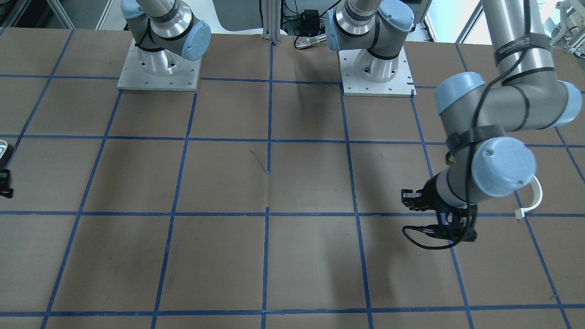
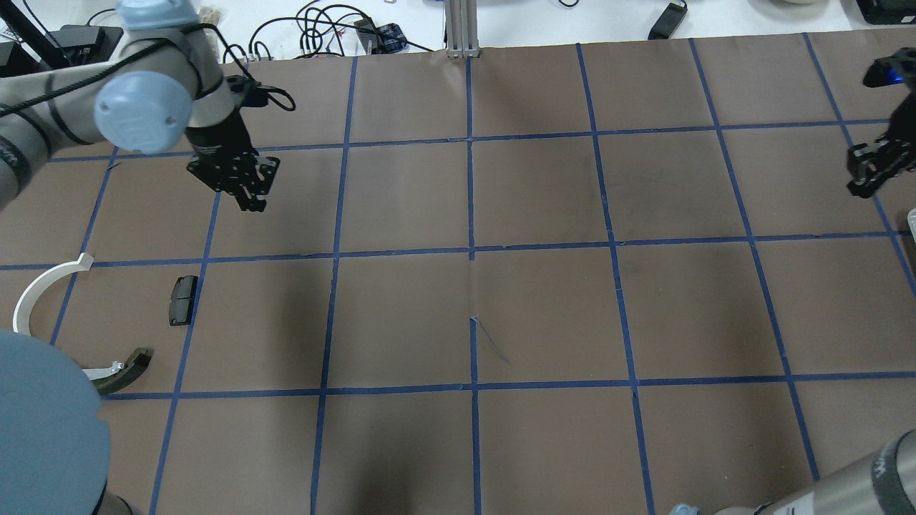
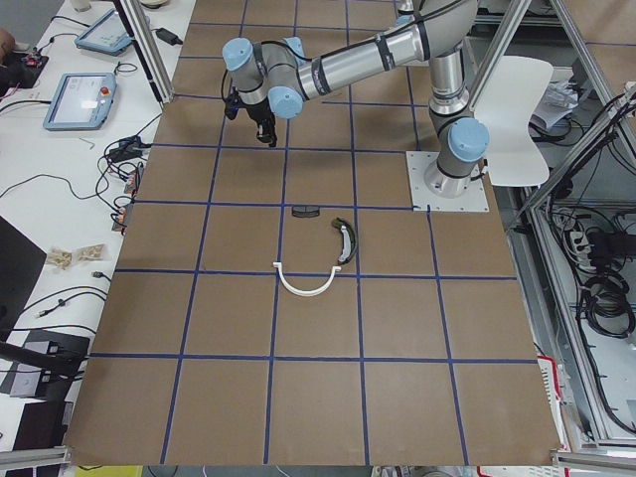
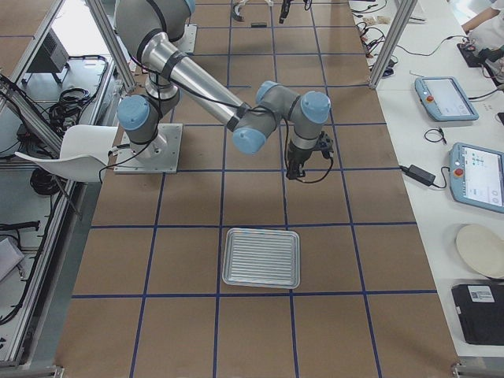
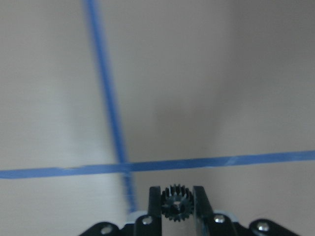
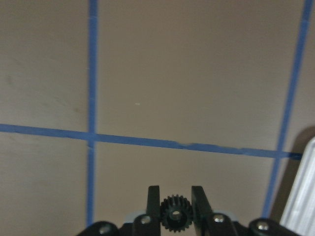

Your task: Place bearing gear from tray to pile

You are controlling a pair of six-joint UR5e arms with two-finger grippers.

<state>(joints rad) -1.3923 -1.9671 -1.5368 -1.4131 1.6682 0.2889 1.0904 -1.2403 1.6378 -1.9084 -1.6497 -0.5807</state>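
Left gripper [image 5: 176, 191] jaws pinch bearing gear [image 5: 177, 203]; right gripper [image 6: 175, 191] likewise.

No legible text, label, brand or number on the things lying on the tiled table

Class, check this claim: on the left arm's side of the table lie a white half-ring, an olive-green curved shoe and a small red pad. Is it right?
No. The small pad is black, not red, as the overhead exterior view shows. The white half-ring and olive-green curved shoe do lie on the left arm's side of the table.
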